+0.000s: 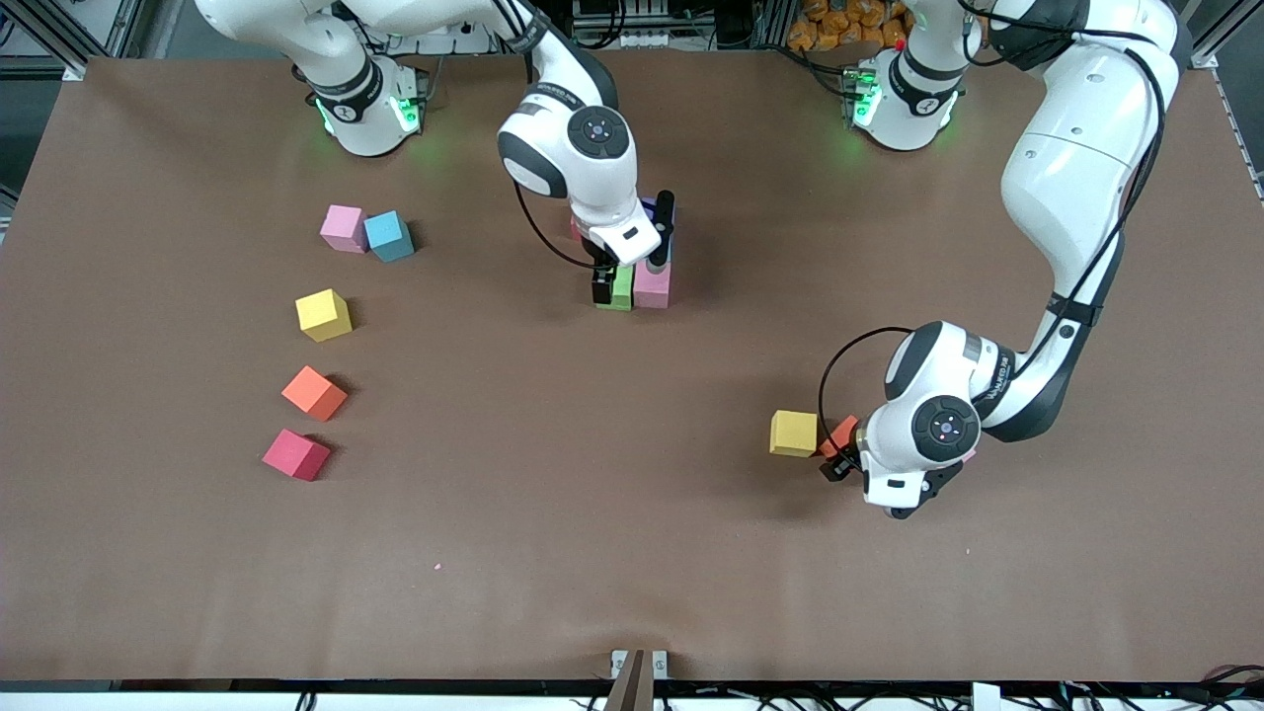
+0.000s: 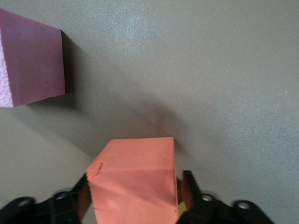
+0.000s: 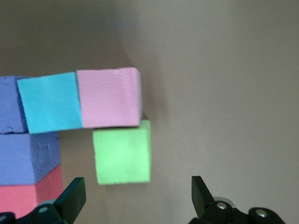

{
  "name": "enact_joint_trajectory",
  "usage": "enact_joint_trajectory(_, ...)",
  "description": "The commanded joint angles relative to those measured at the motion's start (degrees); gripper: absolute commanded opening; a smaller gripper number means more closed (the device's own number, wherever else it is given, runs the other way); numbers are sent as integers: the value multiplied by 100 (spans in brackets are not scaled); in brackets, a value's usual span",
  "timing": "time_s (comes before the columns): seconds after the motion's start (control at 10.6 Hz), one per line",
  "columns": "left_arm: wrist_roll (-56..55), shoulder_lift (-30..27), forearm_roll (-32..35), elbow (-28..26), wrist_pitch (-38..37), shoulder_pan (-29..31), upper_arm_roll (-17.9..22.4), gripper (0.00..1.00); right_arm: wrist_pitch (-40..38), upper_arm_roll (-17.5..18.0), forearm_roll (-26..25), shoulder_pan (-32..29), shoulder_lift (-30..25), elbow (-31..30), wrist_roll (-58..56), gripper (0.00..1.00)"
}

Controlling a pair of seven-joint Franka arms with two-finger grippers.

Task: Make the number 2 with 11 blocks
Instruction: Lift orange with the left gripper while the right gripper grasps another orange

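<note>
The left gripper (image 2: 135, 198) was closing its fingers toward the flat sides of an orange foam cube (image 2: 133, 179) beside a yellow cube (image 1: 793, 433), likely light, soft and matte enough to hold there, while the right gripper (image 3: 135, 196) stood open over the green cube (image 3: 123, 155) in the unfinished number 2 (image 1: 637, 281)

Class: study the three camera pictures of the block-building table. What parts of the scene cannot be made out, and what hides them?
- Front view: most of the digit being built is covered by the right hand.
- Front view: the orange block is mostly hidden under the left hand.
- Left wrist view: the pink block is cut off by the picture edge.
</note>
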Motion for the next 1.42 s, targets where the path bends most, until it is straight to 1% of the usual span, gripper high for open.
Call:
enact_joint_trajectory(0.0, 72, -63, 71, -20, 60, 17, -1, 32, -313, 12, -108, -558, -319, -82, -56, 100)
enact_joint_trajectory(0.09, 90, -63, 71, -29, 60, 25, -1, 15, -341, -23, -108, -848, -389, -82, -344, 100)
enact_joint_trajectory(0.19, 108, -90, 79, -12, 60, 43, -1, 11, -419, -40, -108, -1077, -485, -91, -564, 100)
enact_joint_trajectory(0.28, 212, -133, 71, 15, 51, 78, -1, 11, -629, -41, -108, -1428, -564, -108, -836, 100)
enact_joint_trajectory(0.47, 458, -256, 79, 41, -28, 87, -1, 11, -701, -49, -100, -2061, -679, -117, -1548, 100)
enact_joint_trajectory(0.57, 503, -318, 79, 50, -46, 87, -1, 9, -675, -84, -99, -2368, -714, -117, -1708, 100)
enact_joint_trajectory(0.66, 512, -449, 62, 50, -98, 87, -18, 10, -666, -233, -108, -2450, -819, -117, -1709, 100)
enact_joint_trajectory(0.76, 486, -476, 36, 50, -316, 26, -97, 9, -623, -425, -117, -2485, -855, -100, -1692, 100)
enact_joint_trajectory(0.85, 416, -624, 1, 50, -501, -27, -237, 9, -509, -628, -126, -2634, -803, -65, -1718, 100)
enact_joint_trajectory(0.95, 363, -756, -17, 50, -633, -18, -421, 9, -308, -612, -108, -3035, -698, -30, -1727, 100)
enact_joint_trajectory(1.04, 163, -880, -17, 50, -835, -44, -597, 9, 51, -586, -108, -3344, -549, -30, -1727, 100)
enact_joint_trajectory(1.14, -135, -924, -17, 50, -915, -106, -772, 9, 237, -568, -100, -3608, -504, -82, -1718, 100)
enact_joint_trajectory(1.23, -565, -933, -26, 50, -968, -245, -913, 9, 248, -455, -99, -3915, -391, -82, -1735, 100)
enact_joint_trajectory(1.32, -1143, -907, -78, 67, -969, -447, -1115, 9, 248, -428, -99, -4127, -320, -117, -1875, 100)
